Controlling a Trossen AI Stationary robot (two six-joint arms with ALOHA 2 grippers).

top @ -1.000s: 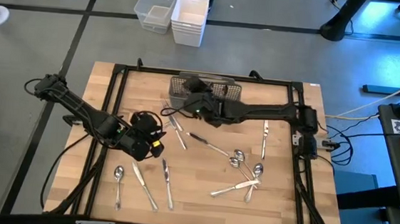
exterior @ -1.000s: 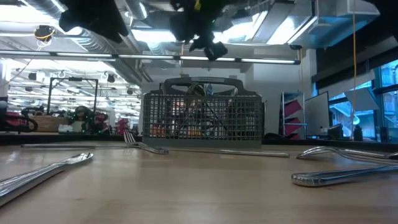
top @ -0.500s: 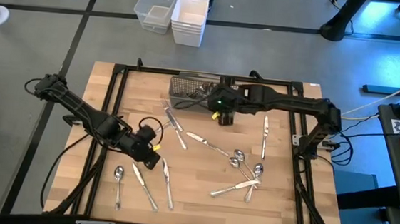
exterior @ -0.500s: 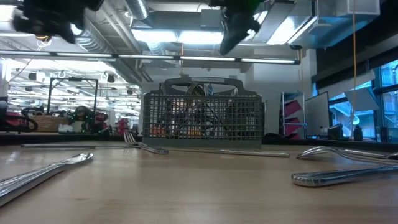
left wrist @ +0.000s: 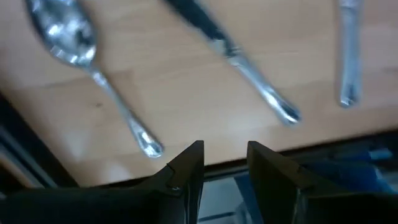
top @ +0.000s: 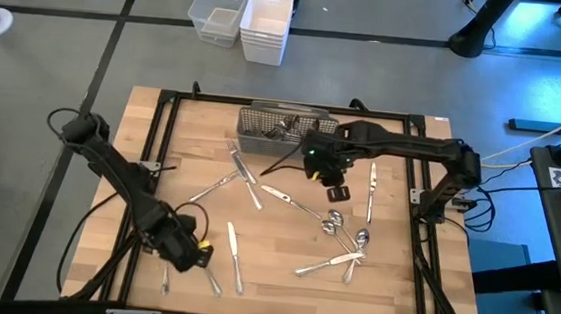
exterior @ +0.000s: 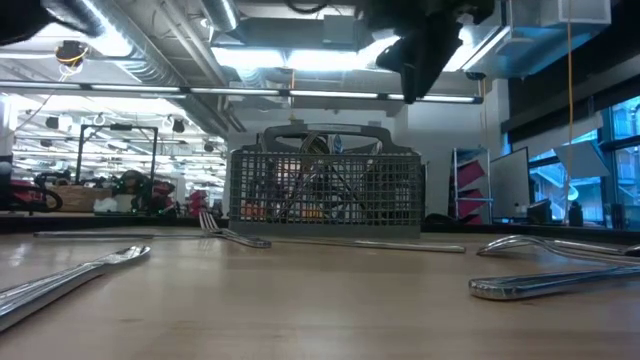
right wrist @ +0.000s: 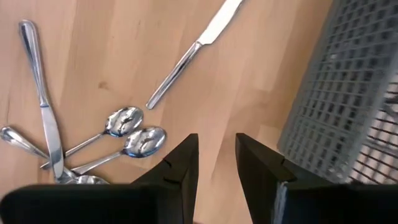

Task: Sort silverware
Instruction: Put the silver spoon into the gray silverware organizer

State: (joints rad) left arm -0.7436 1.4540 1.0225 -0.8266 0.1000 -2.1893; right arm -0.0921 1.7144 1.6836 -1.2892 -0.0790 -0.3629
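Observation:
Silverware lies scattered flat on the wooden table: a spoon [top: 165, 265] and knives [top: 235, 259] near the left front, a fork [top: 220, 182] at the middle, and a cluster of spoons and knives [top: 342, 247] to the right. More pieces stand in the grey mesh caddy [top: 283, 127] at the far edge. My left gripper [top: 188, 250] hovers open over the spoon [left wrist: 93, 62] and a knife [left wrist: 242, 62], touching neither. My right gripper [top: 333, 186] hangs open and empty just near of the caddy [right wrist: 354, 93], above a knife [right wrist: 193, 53] and two spoons [right wrist: 134, 134].
A black frame rail [top: 161, 148] runs around the tabletop. The table's near edge [left wrist: 323, 149] shows just past my left fingers. White plastic bins [top: 246, 19] stand on the floor beyond the far edge. A lone knife [top: 371, 184] lies right of my right gripper.
My left gripper has moved from the table's middle left toward the near edge, over the spoon and knives there. My right gripper has swung from above the caddy's left end toward the right and the near side, away from the caddy. No silverware has visibly moved.

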